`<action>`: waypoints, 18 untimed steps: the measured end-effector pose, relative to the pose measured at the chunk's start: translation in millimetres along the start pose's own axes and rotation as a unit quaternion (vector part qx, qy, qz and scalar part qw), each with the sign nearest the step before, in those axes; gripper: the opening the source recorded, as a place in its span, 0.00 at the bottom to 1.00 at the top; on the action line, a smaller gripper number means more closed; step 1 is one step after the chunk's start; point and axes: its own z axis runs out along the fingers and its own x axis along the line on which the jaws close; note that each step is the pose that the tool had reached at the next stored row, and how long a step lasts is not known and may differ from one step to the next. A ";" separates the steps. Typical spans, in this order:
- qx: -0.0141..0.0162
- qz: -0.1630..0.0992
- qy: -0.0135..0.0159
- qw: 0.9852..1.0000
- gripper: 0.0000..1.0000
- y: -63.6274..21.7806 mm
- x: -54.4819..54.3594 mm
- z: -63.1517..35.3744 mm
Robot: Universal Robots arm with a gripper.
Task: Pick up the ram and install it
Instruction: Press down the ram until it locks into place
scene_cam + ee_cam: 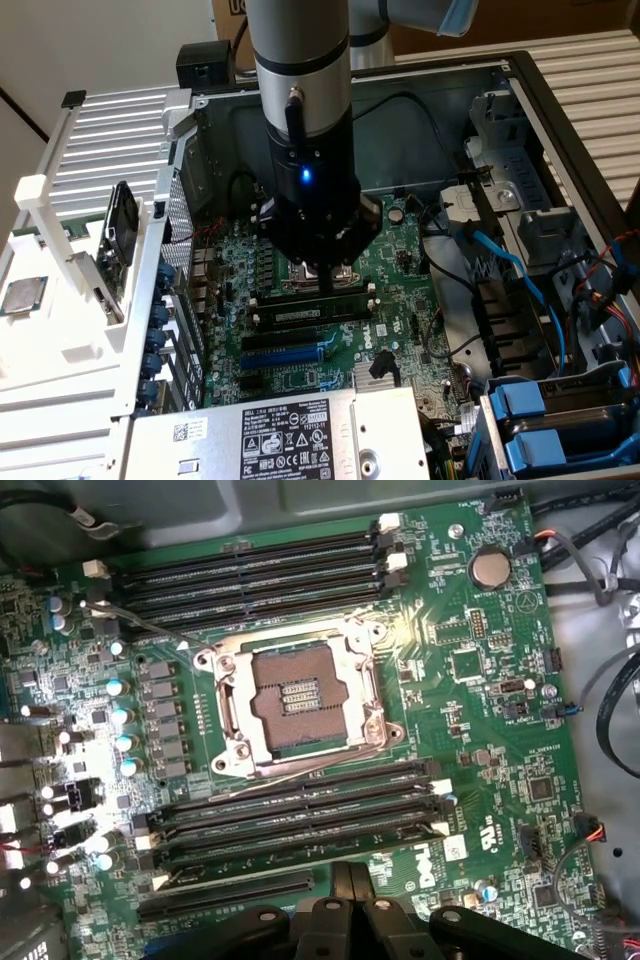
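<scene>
Ram (pixel 305 314), long thin dark stick, pale label strip, standing on green motherboard (pixel 400 262), jaws clenched shut above

Case interior dim in exterior view; wrist view bright, glare on socket frame (pixel 300 695), foreground blurred

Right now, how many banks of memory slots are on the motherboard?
2. One bank lies beyond the processor socket from the fingers; the other bank lies between socket and fingers, which may hide part of it.
</scene>
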 end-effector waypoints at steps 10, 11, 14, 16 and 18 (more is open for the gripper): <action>0.003 0.066 -0.001 0.998 0.11 0.0 0.0 0.0; 0.003 0.066 -0.001 0.998 0.11 0.0 0.0 0.0; 0.003 0.066 -0.001 0.998 0.11 0.0 0.0 0.0; 0.003 0.066 -0.001 0.998 0.11 -0.3 0.0 0.0; 0.003 0.066 -0.001 0.998 0.11 -0.5 -0.1 0.0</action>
